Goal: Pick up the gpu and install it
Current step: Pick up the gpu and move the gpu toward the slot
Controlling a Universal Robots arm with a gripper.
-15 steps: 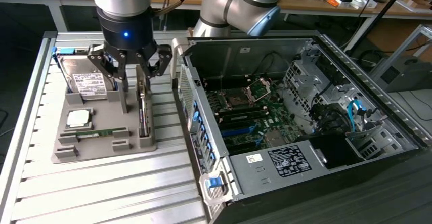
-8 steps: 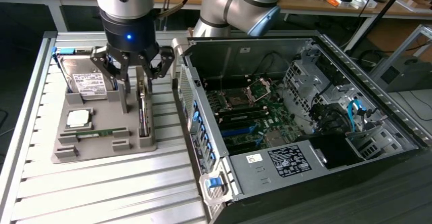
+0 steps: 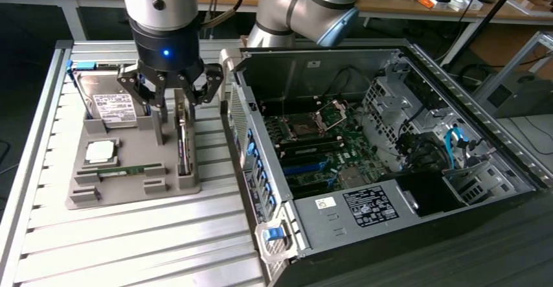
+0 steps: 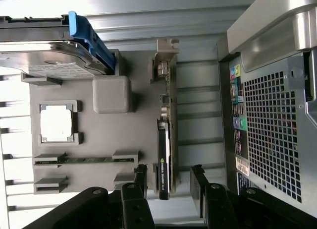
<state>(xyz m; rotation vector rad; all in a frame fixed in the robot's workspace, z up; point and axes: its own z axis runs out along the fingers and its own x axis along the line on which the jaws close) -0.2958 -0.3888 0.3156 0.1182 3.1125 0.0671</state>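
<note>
The gpu (image 3: 182,141) stands on its edge in a slot of the grey holder tray (image 3: 129,186), left of the open computer case in the exterior view. In the wrist view the gpu (image 4: 166,135) is a thin dark card with its silvery bracket at the far end. My gripper (image 3: 177,100) hangs right over it, open. Its two black fingers (image 4: 141,178) stand on either side of the card's near end with a gap on each side, so my gripper (image 4: 169,179) holds nothing.
The tray also carries a silver hard drive (image 3: 108,103) with a blue rail (image 4: 91,40), a square processor (image 3: 101,149) and a green memory stick (image 3: 121,169). The open computer case (image 3: 389,151) lies close on the exterior view's right, motherboard exposed; its perforated rear panel (image 4: 272,130) is near the card.
</note>
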